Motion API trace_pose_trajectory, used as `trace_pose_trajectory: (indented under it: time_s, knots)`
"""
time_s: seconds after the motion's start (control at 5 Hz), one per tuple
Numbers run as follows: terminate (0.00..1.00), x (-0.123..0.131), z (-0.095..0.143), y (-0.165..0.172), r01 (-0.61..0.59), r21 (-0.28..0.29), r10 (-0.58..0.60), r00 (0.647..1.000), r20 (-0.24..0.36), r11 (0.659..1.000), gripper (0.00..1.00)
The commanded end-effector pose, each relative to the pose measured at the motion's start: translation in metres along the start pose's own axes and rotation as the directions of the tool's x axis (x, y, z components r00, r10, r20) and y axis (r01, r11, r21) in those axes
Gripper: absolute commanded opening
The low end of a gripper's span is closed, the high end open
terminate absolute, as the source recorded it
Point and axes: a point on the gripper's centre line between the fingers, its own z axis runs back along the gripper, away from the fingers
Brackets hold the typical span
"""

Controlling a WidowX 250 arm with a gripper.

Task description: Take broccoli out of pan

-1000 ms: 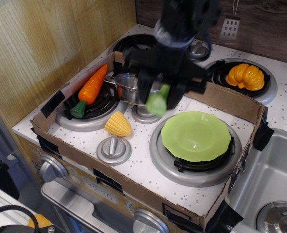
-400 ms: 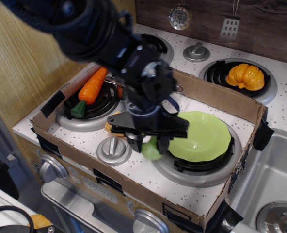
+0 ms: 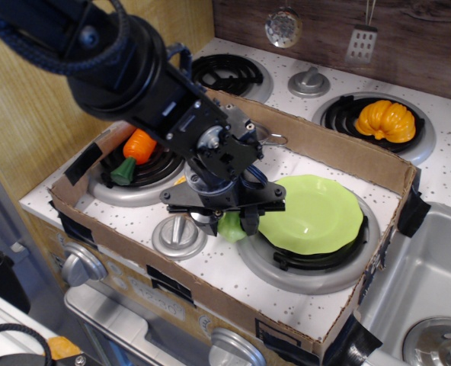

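Note:
My gripper (image 3: 227, 221) points down over the white stove top, between the front knob and the lime-green plate. It is shut on the light-green broccoli (image 3: 231, 227), which sits low between the two dark fingers, at or just above the surface. The steel pan is almost wholly hidden behind my arm; only one thin wire handle (image 3: 275, 139) shows at the back. The broccoli is outside the pan, in front of it.
A lime-green plate (image 3: 313, 213) sits on the front right burner, right beside the broccoli. An orange carrot (image 3: 137, 146) lies on the left burner. A silver knob (image 3: 178, 235) stands at the front left. An orange pumpkin (image 3: 385, 120) is at the back right. Cardboard walls (image 3: 347, 156) ring the area.
My arm has carried the broccoli from above the pan forward and down to the stove top beside the plate. In the last half second it has shifted slightly left.

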Motion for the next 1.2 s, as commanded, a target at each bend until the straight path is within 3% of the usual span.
trace_pose_trajectory:
  time_s: [0.0, 0.4, 1.0]
  knots:
    - [0.00, 0.009, 0.030, -0.015, 0.079, 0.076, -0.078, 0.997, -0.019, 0.994, 1.00]
    - [0.00, 0.037, 0.079, -0.021, 0.111, 0.197, -0.106, 0.994, -0.035, 0.974, 1.00]
    - [0.00, 0.043, 0.089, -0.019, 0.137, 0.205, -0.134, 0.991, -0.026, 0.969, 1.00]
